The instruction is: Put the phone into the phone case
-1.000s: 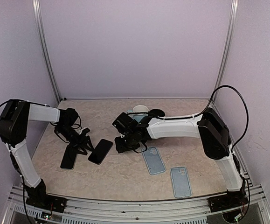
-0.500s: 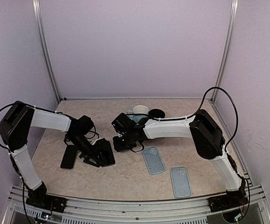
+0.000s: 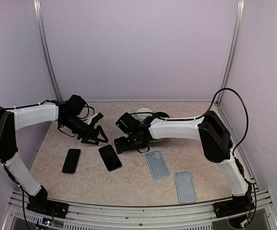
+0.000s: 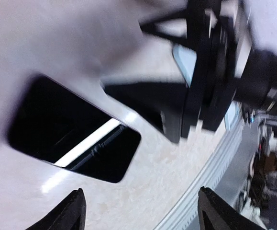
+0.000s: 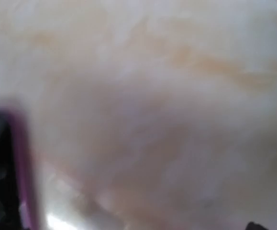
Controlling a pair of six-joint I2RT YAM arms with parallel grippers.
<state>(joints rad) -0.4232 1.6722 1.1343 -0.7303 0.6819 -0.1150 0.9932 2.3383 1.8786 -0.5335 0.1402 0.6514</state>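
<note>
Our left arm (image 3: 35,116) reaches rightward, wrist raised off the bench, and the left hand (image 3: 100,129) has its fingers (image 4: 73,213) spread wide apart. Our right arm (image 3: 176,129) stretches left across the middle with the right hand (image 3: 120,145) low. Its blurred view hides the finger spacing.

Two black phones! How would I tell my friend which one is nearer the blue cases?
Look at the table, near the open left gripper. Two black phones lie flat there. Pick the right phone: it tilts more and sits mid-table, while the left phone lies straighter, farther left.
</note>
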